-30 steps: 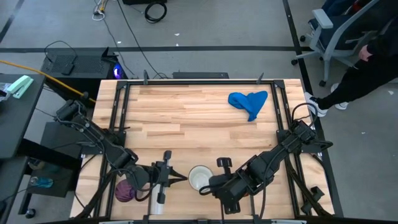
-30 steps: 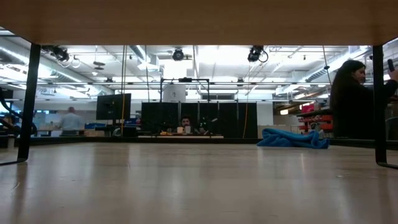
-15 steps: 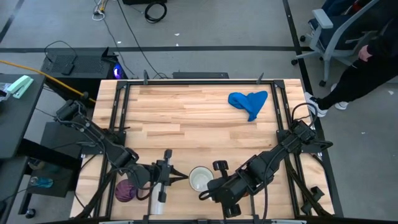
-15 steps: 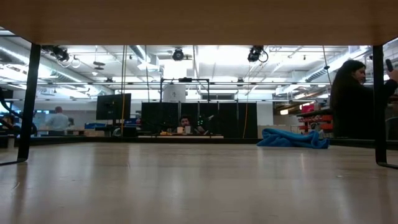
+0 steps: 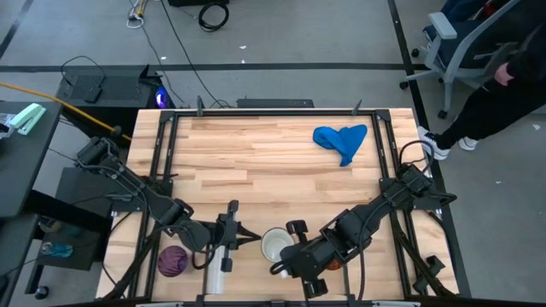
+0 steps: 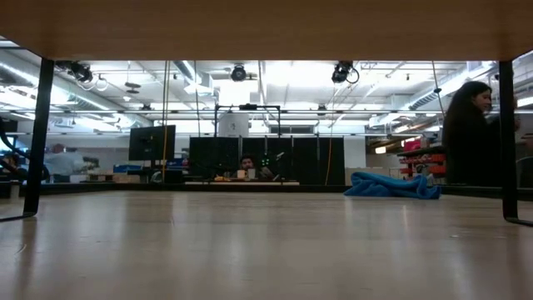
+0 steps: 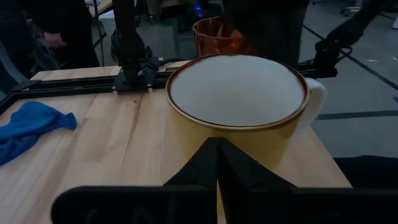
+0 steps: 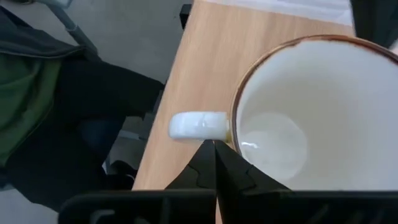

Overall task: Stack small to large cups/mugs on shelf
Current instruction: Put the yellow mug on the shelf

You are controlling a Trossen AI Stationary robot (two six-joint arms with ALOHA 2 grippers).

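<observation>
The yellow mug [image 5: 274, 246] stands upright on the raised wooden shelf near its front edge, its handle [image 8: 196, 125] toward that edge. My left gripper [image 5: 254, 238] is shut and points level at the mug's left side. My right gripper [image 8: 214, 149], also shut, slants down at the mug's rim beside the handle. The purple cup [image 5: 172, 260] stands beside my left arm. The orange cup [image 5: 333, 265] peeks out under my right arm, and shows behind the mug [image 7: 236, 106] as the orange cup [image 7: 217, 36]. My left gripper's shut fingertips [image 7: 217, 152] lie against the mug's outer wall, below the rim, on the side toward the table's left. They come in level from the left, and the mug stands upright on the shelf. My right gripper's shut tips sit at the rim where the handle joins [image 8: 231, 134], slanting down from the right. Whether they touch it, I cannot tell.
A crumpled blue cloth [image 5: 342, 141] lies at the far right of the board. Dark frame rails [image 5: 166, 153] run along the board's left and right sides. A person [image 6: 471, 133] stands beyond the table at the right, near a chair [image 5: 452, 47].
My right gripper has rolled and tipped a little over the mug, and the orange cup now shows from under that arm. The mug has stayed where it was.
</observation>
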